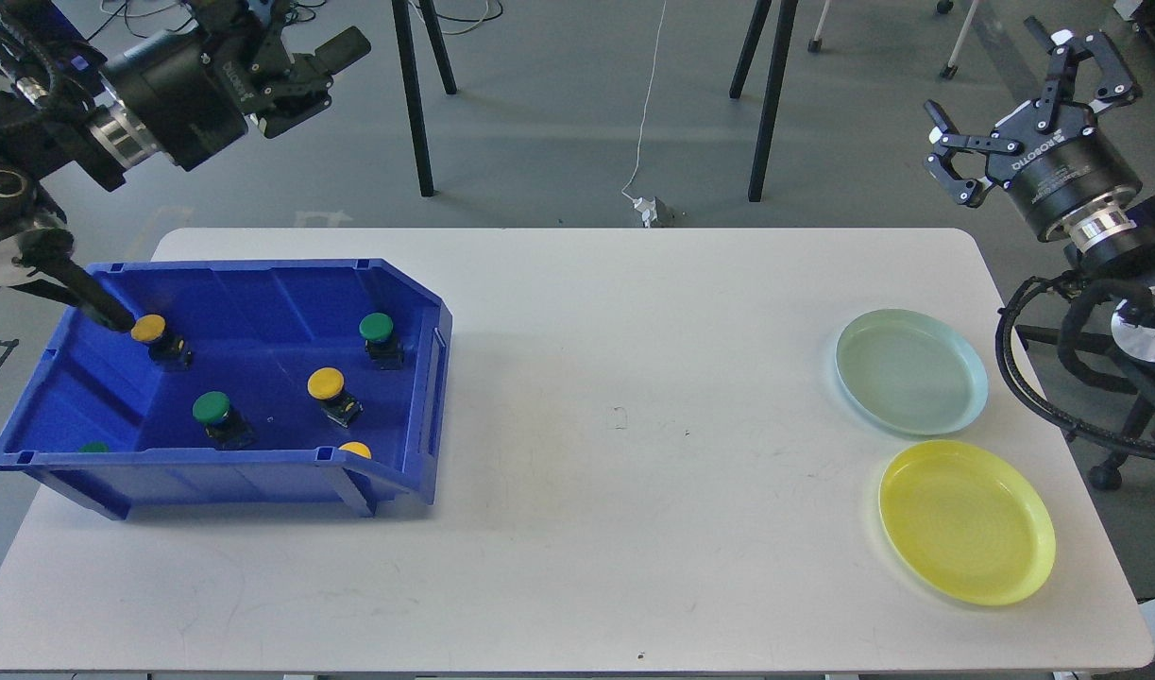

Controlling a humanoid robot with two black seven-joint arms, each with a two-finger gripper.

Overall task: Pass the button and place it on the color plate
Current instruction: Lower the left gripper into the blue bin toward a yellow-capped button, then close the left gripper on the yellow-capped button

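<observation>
A blue bin [237, 482] on the table's left holds several push buttons. Yellow-capped ones sit at the back left [147, 329], in the middle [325, 382] and by the front wall [354, 450]. Green-capped ones sit at the back right [376, 327] and front left [211, 407], and one is half hidden at the front corner [93, 448]. A pale green plate [912, 371] and a yellow plate [966, 521] lie empty at the right. My left gripper [298, 42] is open and empty, raised behind the bin's back right. My right gripper [1011, 99] is open and empty, high beyond the table's right corner.
The white table [634, 472] lies bare between the bin and the plates. Black tripod legs [766, 104] and a white cable [645, 113] stand on the floor behind the table. My right arm's cables [1040, 378] hang beside the table's right edge.
</observation>
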